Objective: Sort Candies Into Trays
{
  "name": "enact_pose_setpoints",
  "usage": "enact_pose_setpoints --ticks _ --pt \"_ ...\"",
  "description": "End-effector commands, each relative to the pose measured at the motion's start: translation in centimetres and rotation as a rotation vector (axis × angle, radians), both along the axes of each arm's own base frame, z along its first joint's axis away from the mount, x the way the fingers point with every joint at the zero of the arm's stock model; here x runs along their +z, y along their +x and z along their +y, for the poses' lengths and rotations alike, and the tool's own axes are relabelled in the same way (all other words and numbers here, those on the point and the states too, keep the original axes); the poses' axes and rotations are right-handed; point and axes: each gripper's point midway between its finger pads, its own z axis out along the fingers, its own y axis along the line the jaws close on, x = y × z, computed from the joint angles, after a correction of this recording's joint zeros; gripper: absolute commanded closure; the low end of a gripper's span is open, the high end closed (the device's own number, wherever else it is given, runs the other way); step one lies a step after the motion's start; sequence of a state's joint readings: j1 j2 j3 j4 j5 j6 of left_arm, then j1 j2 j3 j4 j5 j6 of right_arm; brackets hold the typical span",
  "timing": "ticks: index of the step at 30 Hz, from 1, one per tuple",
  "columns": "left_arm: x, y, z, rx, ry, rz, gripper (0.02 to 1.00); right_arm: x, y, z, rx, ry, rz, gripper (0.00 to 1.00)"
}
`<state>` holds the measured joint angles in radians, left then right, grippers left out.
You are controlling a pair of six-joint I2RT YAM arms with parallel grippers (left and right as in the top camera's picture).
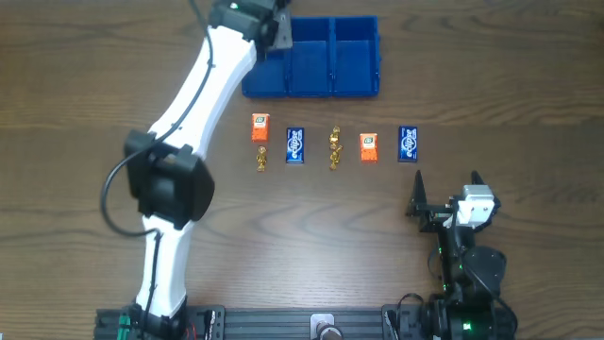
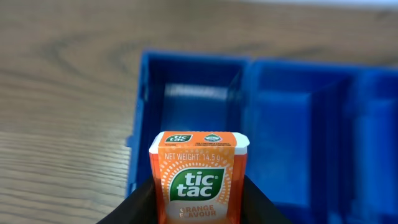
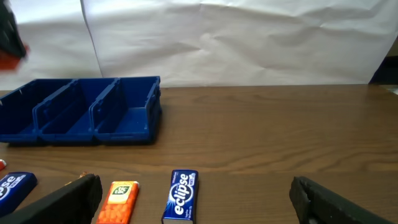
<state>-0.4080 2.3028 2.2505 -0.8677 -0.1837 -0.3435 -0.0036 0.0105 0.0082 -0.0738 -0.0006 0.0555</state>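
Note:
My left gripper (image 1: 276,28) hangs over the left end of the blue three-bin tray (image 1: 354,83), shut on an orange candy box (image 2: 199,177). In the left wrist view the box stands upright above the tray's left compartment (image 2: 186,106). On the table in front of the tray lies a row: an orange box (image 1: 260,127), a gold wrapped candy (image 1: 262,161), a blue gum box (image 1: 295,144), two gold candies (image 1: 334,149), an orange box (image 1: 368,146) and a blue box (image 1: 408,144). My right gripper (image 1: 445,179) stands open near the row's right end, holding nothing.
In the right wrist view the tray (image 3: 124,115) shows empty bins, with a blue box (image 3: 180,196) and an orange box (image 3: 118,200) just ahead of the fingers (image 3: 68,202). Bare wooden table lies to the right and front.

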Motion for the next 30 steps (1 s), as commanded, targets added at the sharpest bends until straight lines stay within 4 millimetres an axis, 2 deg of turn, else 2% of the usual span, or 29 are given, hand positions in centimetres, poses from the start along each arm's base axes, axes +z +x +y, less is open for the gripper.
enact_pose_setpoints --ticks 1,5,6,7,8,9,10,12,14,16,17,19,20,22,24,27,30 --pt "-1.0 1.1 0.9 0.013 -0.019 0.013 0.728 -0.1 -0.1 -0.2 -0.010 -0.012 0.003 0.001" --pt "-1.0 1.2 1.0 0.011 -0.017 0.008 0.717 -0.1 -0.1 -0.2 -0.010 -0.012 0.003 0.001" --pt "-1.0 1.2 1.0 0.008 -0.014 0.008 0.687 -0.1 -0.1 -0.2 -0.010 -0.012 0.003 0.001" --pt "-1.0 1.2 1.1 0.006 -0.013 0.008 0.636 -0.1 -0.1 -0.2 -0.010 -0.012 0.003 0.001" --pt "-1.0 1.2 1.1 -0.001 -0.008 0.008 0.505 -0.1 -0.1 -0.2 -0.010 -0.012 0.003 0.003" --pt "-1.0 1.2 1.1 -0.003 -0.007 0.008 0.270 -0.1 -0.1 -0.2 -0.010 -0.012 0.003 0.001" --pt "-1.0 1.2 1.1 -0.003 -0.007 0.008 0.185 -0.1 -0.1 -0.2 -0.010 -0.012 0.003 0.001" --pt "-0.3 1.2 1.1 -0.003 -0.012 -0.003 0.115 -0.1 -0.1 -0.2 -0.010 -0.012 0.003 0.001" --pt "2.9 0.6 0.8 -0.008 -0.019 -0.056 0.106 -0.1 -0.1 -0.2 -0.010 -0.012 0.003 0.001" --pt "6.4 -1.3 0.3 -0.018 -0.023 -0.105 0.119 -0.1 -0.1 -0.2 -0.010 -0.012 0.003 0.001" --pt "8.2 -3.3 0.1 -0.013 -0.029 -0.133 0.128 -0.1 -0.1 -0.2 -0.010 -0.012 0.003 0.001" --pt "9.8 -7.2 -0.1 -0.024 -0.038 -0.175 0.132 -0.1 -0.1 -0.2 -0.010 -0.012 0.003 0.001" --pt "9.6 -8.4 0.0 -0.019 -0.038 -0.177 0.134 -0.1 -0.1 -0.2 -0.010 -0.012 0.003 0.001" --pt "6.6 -11.1 0.5 -0.011 -0.022 -0.135 0.148 -0.1 -0.1 -0.2 -0.010 -0.012 0.003 0.003" --pt "3.4 -11.8 0.9 -0.014 0.004 -0.080 0.167 -0.1 -0.1 -0.2 -0.010 -0.012 0.003 0.001" --pt "-4.2 -12.8 1.7 -0.004 0.027 0.076 0.172 -0.1 -0.1 -0.2 -0.010 -0.012 0.003 0.001" --pt "-8.2 -13.1 1.5 -0.012 0.021 0.178 0.169 -0.1 -0.1 -0.2 -0.010 -0.012 0.003 0.001"
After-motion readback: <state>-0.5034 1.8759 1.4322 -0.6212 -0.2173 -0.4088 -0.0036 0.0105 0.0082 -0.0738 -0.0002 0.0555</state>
